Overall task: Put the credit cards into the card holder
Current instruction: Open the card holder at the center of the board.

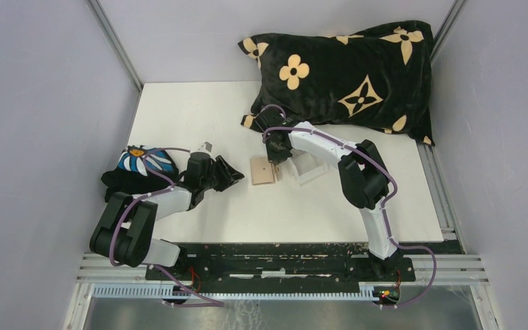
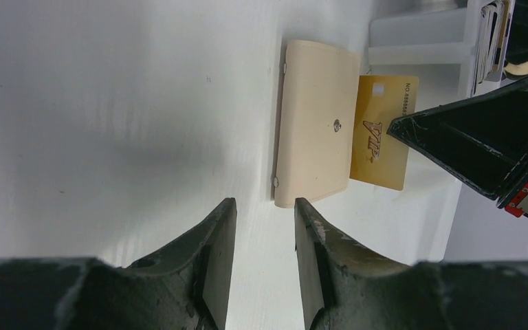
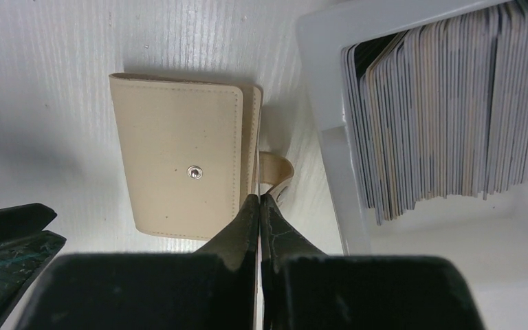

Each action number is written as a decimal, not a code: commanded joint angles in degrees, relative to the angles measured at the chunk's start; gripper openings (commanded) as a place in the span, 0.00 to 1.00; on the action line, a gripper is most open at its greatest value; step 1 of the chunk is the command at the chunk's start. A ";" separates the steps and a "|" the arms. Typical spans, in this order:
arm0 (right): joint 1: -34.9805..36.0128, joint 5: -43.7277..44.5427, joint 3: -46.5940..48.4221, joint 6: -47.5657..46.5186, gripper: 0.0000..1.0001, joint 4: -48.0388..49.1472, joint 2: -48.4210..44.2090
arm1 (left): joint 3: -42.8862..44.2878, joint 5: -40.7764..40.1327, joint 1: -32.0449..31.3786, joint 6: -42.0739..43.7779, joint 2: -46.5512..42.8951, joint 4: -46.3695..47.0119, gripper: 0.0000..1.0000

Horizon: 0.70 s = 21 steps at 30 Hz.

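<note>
Just ahead of the left gripper (image 2: 265,206), whose fingers stand partly apart with nothing between them, the tan card holder (image 2: 316,124) lies flat and closed on the white table (image 2: 110,137), a little clear of the fingertips. At the holder's far edge the right gripper holds a gold credit card (image 2: 379,130) marked VIP; whether it is tucked under that edge cannot be told. The right gripper (image 3: 259,201), its fingers pressed together on that card, reaches in from the far side, its tip at the holder's edge just beside the snap tab (image 3: 276,175). Farther on, to one side of the right gripper, stands a clear box (image 3: 323,103) packed with an upright stack of cards (image 3: 440,110).
</note>
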 commanded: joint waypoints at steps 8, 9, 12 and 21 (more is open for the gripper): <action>-0.60 -1.19 -1.58 1.46 0.01 3.45 -4.32 | 1.94 1.16 0.22 3.34 0.61 -0.41 0.43; -0.58 -1.15 -1.66 1.50 0.01 3.56 -4.45 | 2.07 1.12 0.20 3.48 0.57 -0.65 0.43; -0.64 -1.07 -1.54 1.37 0.01 3.58 -4.74 | 2.40 0.89 0.20 3.85 0.42 -1.32 0.43; -0.87 -0.49 -1.40 1.02 0.01 3.26 -5.43 | 2.71 0.99 0.24 4.14 1.06 -1.48 0.42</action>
